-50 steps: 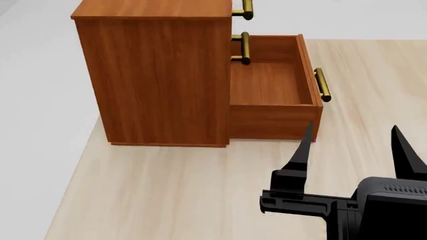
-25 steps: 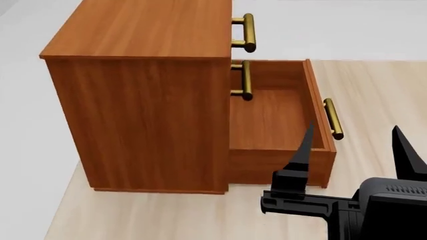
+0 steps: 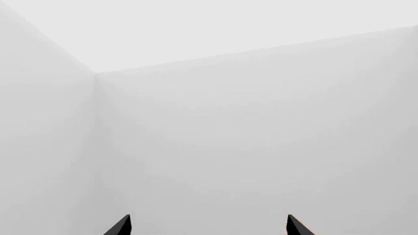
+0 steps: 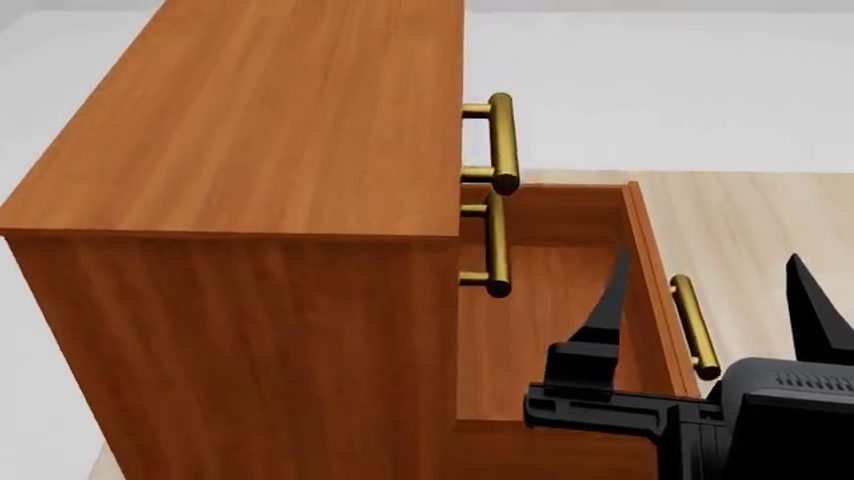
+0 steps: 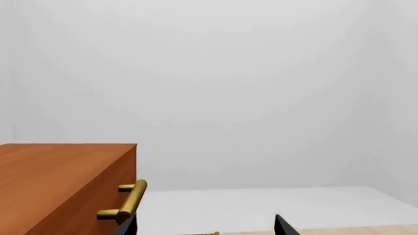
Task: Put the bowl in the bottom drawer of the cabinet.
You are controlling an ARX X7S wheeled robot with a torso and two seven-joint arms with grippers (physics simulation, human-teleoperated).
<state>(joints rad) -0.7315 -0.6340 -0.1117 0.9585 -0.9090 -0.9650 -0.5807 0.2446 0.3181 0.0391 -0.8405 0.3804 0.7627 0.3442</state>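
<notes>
The reddish-brown cabinet fills the left of the head view and shows at the lower left of the right wrist view as the cabinet. Its bottom drawer is pulled out and shows nothing inside, with a brass handle on its front. My right gripper hangs open in front of the drawer, nothing between its fingers; in its own wrist view the right gripper shows only its tips. My left gripper is open and faces a bare white wall. The bowl is out of view.
Two upper drawers are shut, their brass handles sticking out over the open drawer; one handle also shows in the right wrist view. The cabinet stands on a pale wooden table. White floor and walls lie around it.
The head view has closed in on the cabinet, which now looks much larger and lower in the picture. My right gripper holds the same spot in the view, still open.
</notes>
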